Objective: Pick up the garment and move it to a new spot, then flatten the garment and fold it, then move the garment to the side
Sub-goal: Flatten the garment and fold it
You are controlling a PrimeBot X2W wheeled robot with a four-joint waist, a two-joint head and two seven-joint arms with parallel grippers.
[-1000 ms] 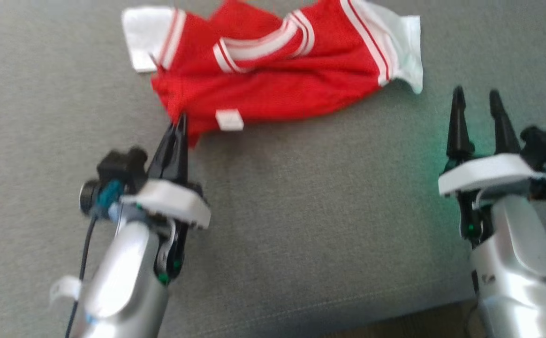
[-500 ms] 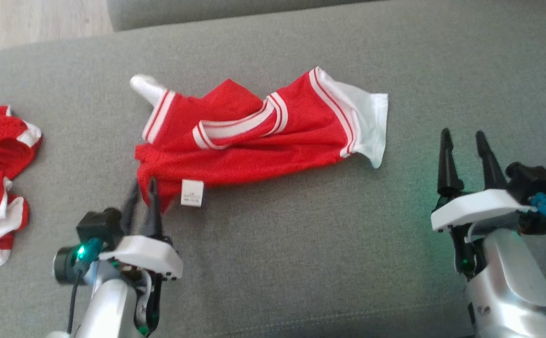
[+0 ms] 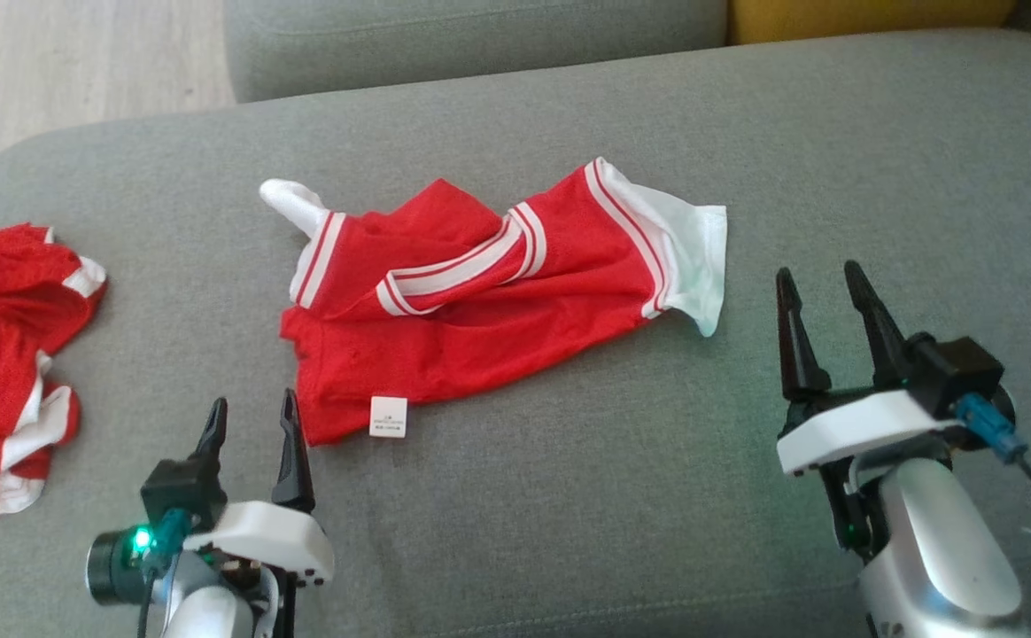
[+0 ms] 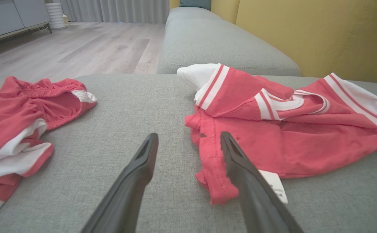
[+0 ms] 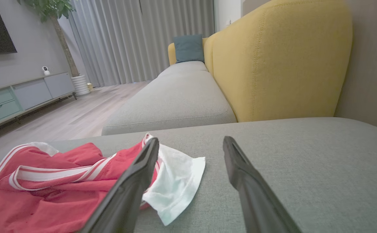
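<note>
Grey fabric sofa seat, yellow backrest, teal cushion at far end. Pale wood-plank floor. Full-height grey curtains; low grey cabinet along wall; potted plant in white pot beside curtains.

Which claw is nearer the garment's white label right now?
Left. The left claw sits open just left of the label, beside the garment and its near corner; the right claw is open, far off past the garment's white end.
</note>
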